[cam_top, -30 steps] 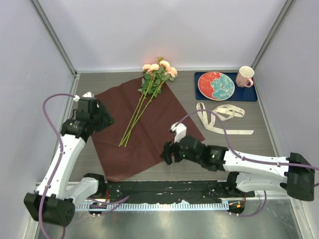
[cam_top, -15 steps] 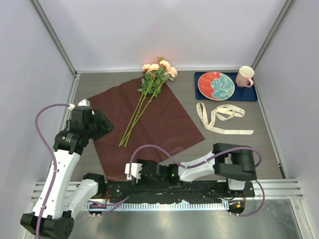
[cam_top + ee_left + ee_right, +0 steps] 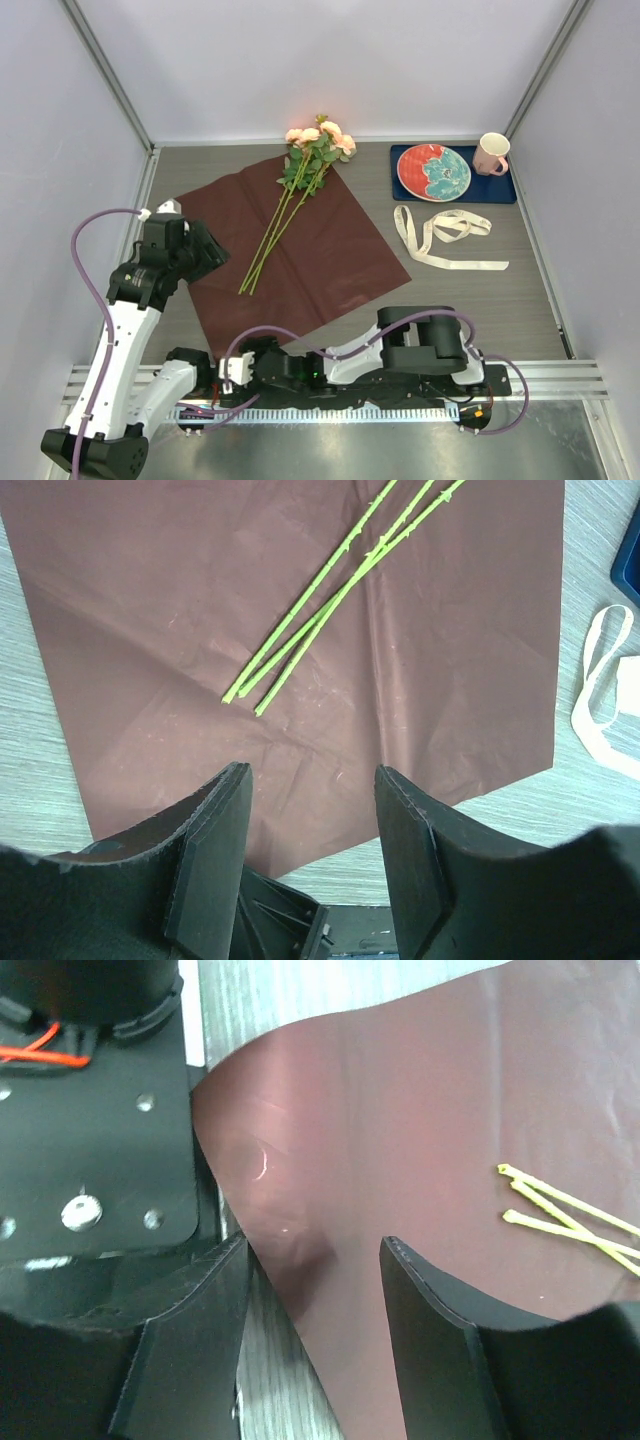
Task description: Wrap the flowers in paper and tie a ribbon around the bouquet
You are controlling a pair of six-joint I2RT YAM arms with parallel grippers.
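Top external view: by my reading the task is barely begun. The paper (image 3: 340,250) lies flat and unfolded on the desk (image 3: 500,310), turned so one corner points toward the arm bases. The flowers (image 3: 308,168) lie loose on it, neither bunched nor wrapped. Their long axis slants across the paper, with blooms at and just past its far corner and cut stem ends pointing near-left, stopping about the paper's middle. The ribbon (image 3: 470,264) lies in slack loops off the paper's right edge, near it but apart, untied. All the folding and all the tying remain to do.

The left tool (image 3: 310,775) hovers over the paper's left edge, fingers spread with nothing between them. The right tool (image 3: 312,1245) sits low at the paper's near corner, fingers spread either side of it. No pinch shows, and I cannot tell whether the corner is between the fingers or beneath them.
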